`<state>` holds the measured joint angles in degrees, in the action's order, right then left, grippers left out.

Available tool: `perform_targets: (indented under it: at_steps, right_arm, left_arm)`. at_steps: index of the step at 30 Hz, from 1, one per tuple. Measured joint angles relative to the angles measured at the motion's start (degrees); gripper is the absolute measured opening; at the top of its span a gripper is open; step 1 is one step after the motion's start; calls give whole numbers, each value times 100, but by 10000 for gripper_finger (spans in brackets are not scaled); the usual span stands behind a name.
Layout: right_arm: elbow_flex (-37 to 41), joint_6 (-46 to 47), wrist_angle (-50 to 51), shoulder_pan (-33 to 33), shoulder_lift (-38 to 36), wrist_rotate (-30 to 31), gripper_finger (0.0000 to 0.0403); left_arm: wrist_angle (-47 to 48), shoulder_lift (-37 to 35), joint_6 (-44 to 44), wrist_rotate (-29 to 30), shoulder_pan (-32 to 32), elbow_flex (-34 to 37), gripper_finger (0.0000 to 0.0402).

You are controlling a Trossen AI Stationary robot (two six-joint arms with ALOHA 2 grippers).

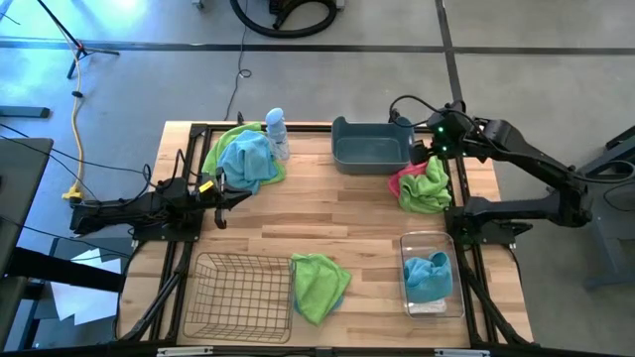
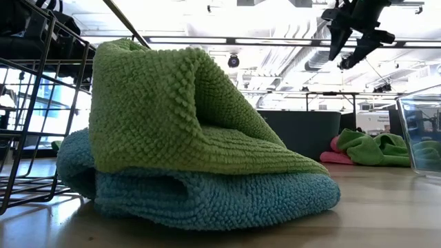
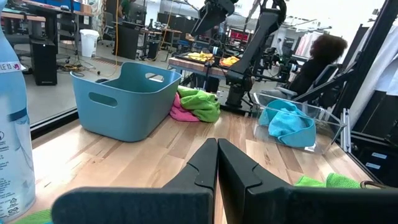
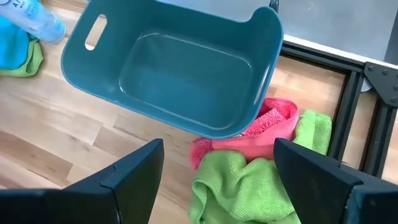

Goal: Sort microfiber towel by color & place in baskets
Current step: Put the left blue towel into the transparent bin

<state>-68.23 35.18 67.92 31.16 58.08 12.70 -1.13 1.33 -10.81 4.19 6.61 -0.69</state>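
My right gripper [image 1: 429,151] [image 4: 217,171] is open and hovers above a green towel [image 4: 239,186] that lies on a pink towel [image 4: 273,121], next to the empty blue-grey tub [image 1: 369,146]. The low view shows this gripper [image 2: 358,38] well clear of the table. My left gripper [image 1: 220,190] [image 3: 217,158] is shut and waits at the table's left, beside a blue towel on a green one [image 1: 245,157]. At the near edge a green towel lies on a blue one [image 1: 319,286], between the wire-mesh basket [image 1: 238,293] and the clear bin [image 1: 430,243], which holds a blue towel [image 1: 427,276].
A small spray bottle [image 1: 277,134] stands by the far-left towel pile. Dark frame rails [image 1: 461,198] run along the table's left and right sides. Bare wood [image 1: 327,213] lies in the table's middle. A person sits in the room beyond the table [image 3: 314,62].
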Motion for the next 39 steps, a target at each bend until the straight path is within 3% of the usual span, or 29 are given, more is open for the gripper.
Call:
perform_targets:
  at_steps: [4, 7, 14, 20, 27, 39]
  right_arm:
    - [0, 84, 0, 0, 0, -236, 297]
    - [0, 213, -12, 0, 0, -386, 297]
    - [92, 212, -636, -99, 39, -1491, 297]
    - [377, 442, -767, -237, 37, -1514, 297]
    - [542, 671, -838, -236, 35, -1468, 297]
    - [542, 684, -1248, -236, 35, -1464, 297]
  left_arm:
    - [0, 2, 0, 5, -2, 0, 0]
    - [-103, 2, -50, 532, 16, 0, 0]
    - [-823, 0, -2269, 690, 13, 0, 0]
    - [-1526, 2, -3248, 836, 11, 0, 0]
    - [-2015, 0, -3542, 899, 9, 0, 0]
    - [-1961, 125, -3068, 1234, 11, -56, 6]
